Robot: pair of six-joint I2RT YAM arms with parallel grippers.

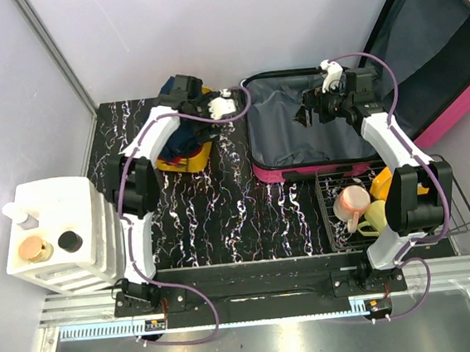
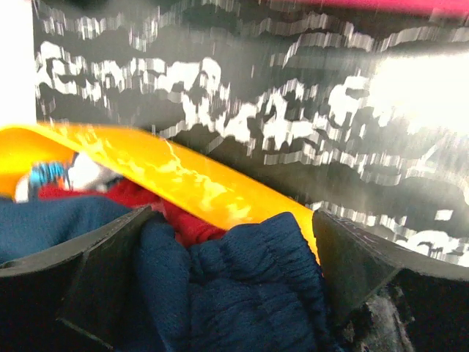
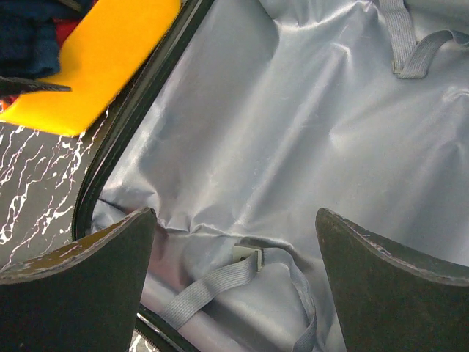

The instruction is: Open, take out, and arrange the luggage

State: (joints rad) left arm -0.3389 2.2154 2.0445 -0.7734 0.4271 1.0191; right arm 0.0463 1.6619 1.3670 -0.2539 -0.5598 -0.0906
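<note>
Across the table (image 1: pixel 222 219): one luggage (image 1: pixel 285 134), one bin (image 1: pixel 197 158), perhaps two garments (image 2: pixel 234 293)

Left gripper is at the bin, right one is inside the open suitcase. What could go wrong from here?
1. The left gripper, open over the blue garment, sits close to the orange bin rim; closing might pinch the rim or drag the red garment along.
2. The right gripper, open above the lining of the luggage, could snag the grey strap and buckle below it.
</note>
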